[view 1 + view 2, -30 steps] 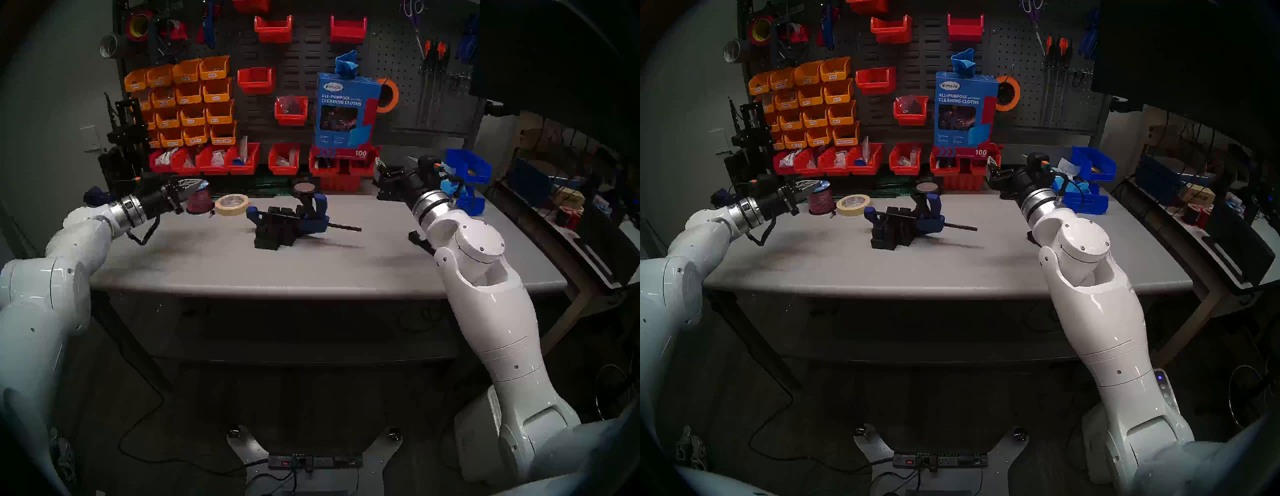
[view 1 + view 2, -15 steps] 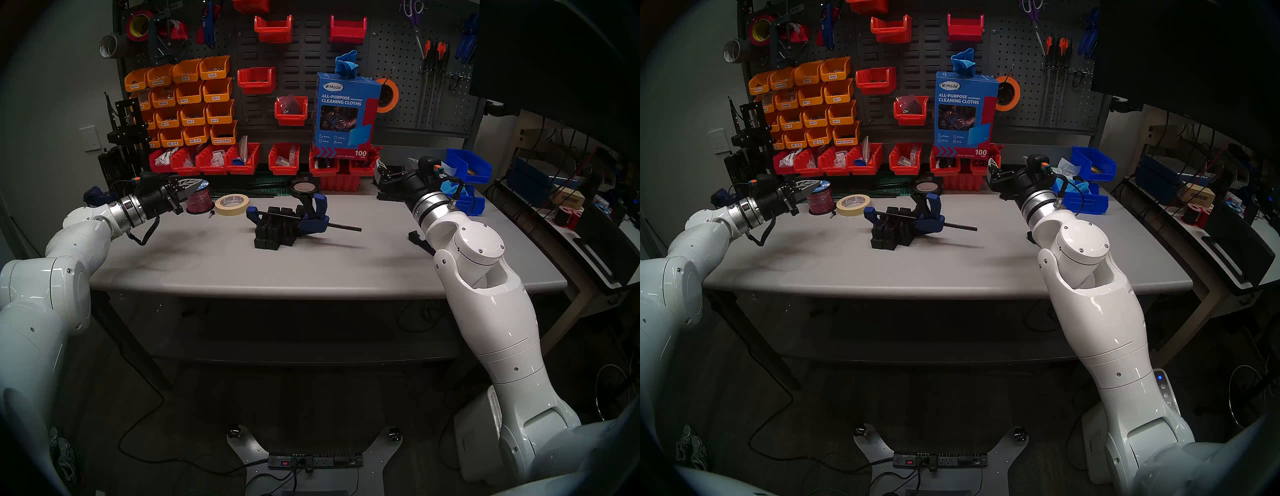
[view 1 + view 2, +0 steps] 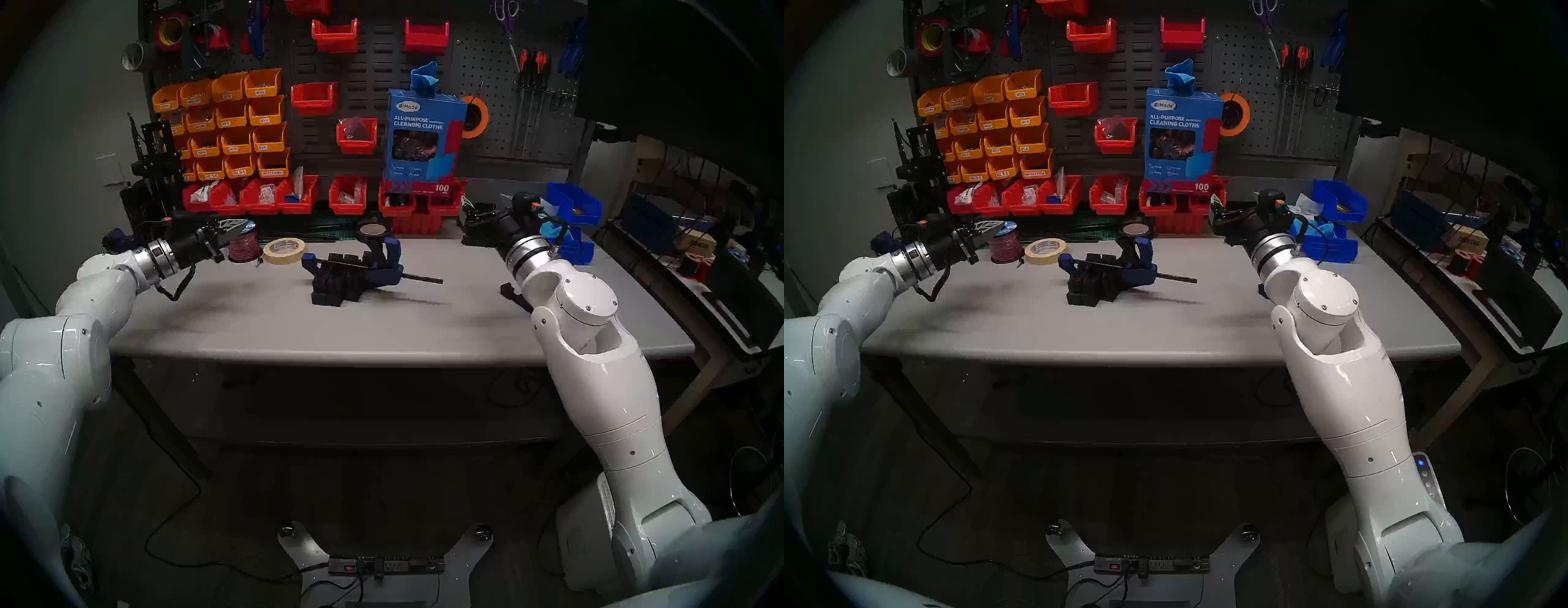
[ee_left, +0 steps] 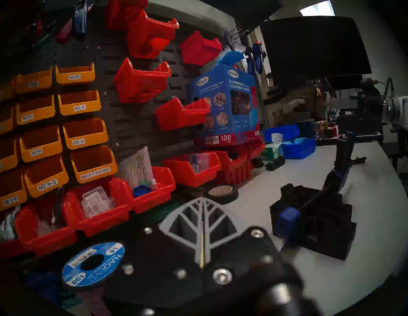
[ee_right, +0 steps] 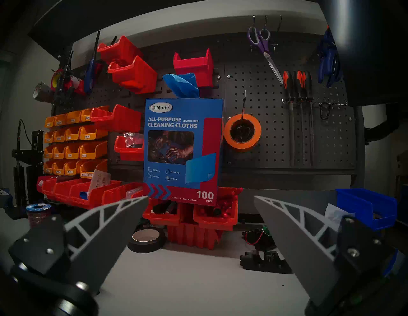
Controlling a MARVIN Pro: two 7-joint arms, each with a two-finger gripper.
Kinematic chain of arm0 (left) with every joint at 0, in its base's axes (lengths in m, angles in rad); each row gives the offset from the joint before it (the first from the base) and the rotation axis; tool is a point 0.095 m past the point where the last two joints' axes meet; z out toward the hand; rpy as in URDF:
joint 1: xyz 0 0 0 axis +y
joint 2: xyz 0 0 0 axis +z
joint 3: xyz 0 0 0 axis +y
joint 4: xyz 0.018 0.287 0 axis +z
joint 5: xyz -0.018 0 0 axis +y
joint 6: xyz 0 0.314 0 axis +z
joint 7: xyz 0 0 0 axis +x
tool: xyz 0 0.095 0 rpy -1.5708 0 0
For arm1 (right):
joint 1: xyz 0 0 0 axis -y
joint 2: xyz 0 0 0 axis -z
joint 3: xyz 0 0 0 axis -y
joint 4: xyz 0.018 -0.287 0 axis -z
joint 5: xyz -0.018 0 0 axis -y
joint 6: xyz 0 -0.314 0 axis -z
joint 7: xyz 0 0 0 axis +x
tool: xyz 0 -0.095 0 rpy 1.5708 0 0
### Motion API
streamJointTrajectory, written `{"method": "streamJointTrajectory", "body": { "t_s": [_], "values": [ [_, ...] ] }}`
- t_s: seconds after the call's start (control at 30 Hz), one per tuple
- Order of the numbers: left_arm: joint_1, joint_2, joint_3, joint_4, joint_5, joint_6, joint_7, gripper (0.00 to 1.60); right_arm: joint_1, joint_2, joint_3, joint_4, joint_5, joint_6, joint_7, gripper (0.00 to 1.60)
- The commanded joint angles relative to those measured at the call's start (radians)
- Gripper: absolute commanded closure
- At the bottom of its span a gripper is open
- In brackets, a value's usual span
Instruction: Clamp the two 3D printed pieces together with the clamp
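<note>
The two black 3D printed pieces [image 3: 335, 285] stand side by side at the middle of the grey table [image 3: 382, 331]. The clamp [image 3: 384, 263] sits on them: its bar runs over their tops, one blue jaw is at their left end, and the blue handle body is at their right. The bar end sticks out to the right. My left gripper [image 3: 237, 227] is shut and empty, well left of them near the wire spool. In the left wrist view its fingers [image 4: 202, 220] are pressed together, with the pieces [image 4: 326, 227] to the right. My right gripper [image 5: 201, 197] is open and empty, and in the head view [image 3: 466, 206] it is at the back right.
A beige tape roll [image 3: 284, 250], a red wire spool [image 3: 244, 245] and a black tape roll [image 3: 372, 231] lie behind the pieces. Red bins [image 3: 297, 195] line the back edge and blue bins [image 3: 572, 212] stand at the back right. A low black strip [image 3: 511, 294] lies by my right forearm.
</note>
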Motion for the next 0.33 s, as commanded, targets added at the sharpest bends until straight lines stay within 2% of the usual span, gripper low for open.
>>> {"method": "streamJointTrajectory", "body": {
  "t_s": [0.0,0.3],
  "values": [
    [-0.040,0.002,-0.012,-0.019,-0.012,0.003,0.001,1.60,0.024,-0.002,0.004,-0.035,0.000,-0.009,0.004,0.00],
    [-0.040,0.002,-0.014,-0.019,-0.012,0.003,0.001,1.60,0.024,-0.002,0.005,-0.035,0.000,-0.009,0.005,0.00]
  ]
}}
